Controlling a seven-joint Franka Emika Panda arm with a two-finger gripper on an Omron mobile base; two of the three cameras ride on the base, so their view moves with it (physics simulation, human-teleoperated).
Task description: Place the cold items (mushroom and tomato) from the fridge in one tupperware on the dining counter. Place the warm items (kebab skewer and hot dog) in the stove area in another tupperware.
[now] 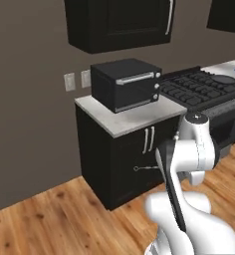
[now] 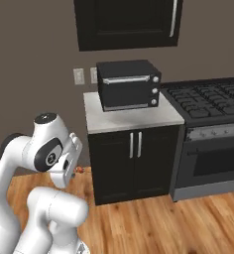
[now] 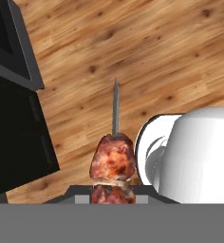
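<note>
1. nearest the hand camera, the kebab skewer (image 3: pixel 112 163) rises from the bottom of the hand view, browned meat chunks low down and a bare metal spike pointing up over the wooden floor (image 3: pixel 147 52).
2. gripper (image 3: pixel 112 192): partly open, clamped on the skewer's lower meat, with the meat sitting between the dark finger bases at the bottom edge.
3. in the right base view a small reddish bit of the skewer shows just beside the hand, low and to the left of the toaster oven (image 2: pixel 128 85), out over the floor rather than over the counter (image 2: pixel 134 118).
4. toaster oven: black, with a silver handle and knobs, standing on the pale counter against the wall.
5. stove (image 2: pixel 208 101): directly right of the toaster oven, touching the counter's edge, dark grates on top and an oven door below.
6. below the toaster oven, black cabinet doors (image 2: pixel 135 158) with two silver handles.
7. above the toaster oven, a dark wall cabinet (image 2: pixel 128 22); left of it, two pale wall outlets (image 2: pixel 79 76).
</note>
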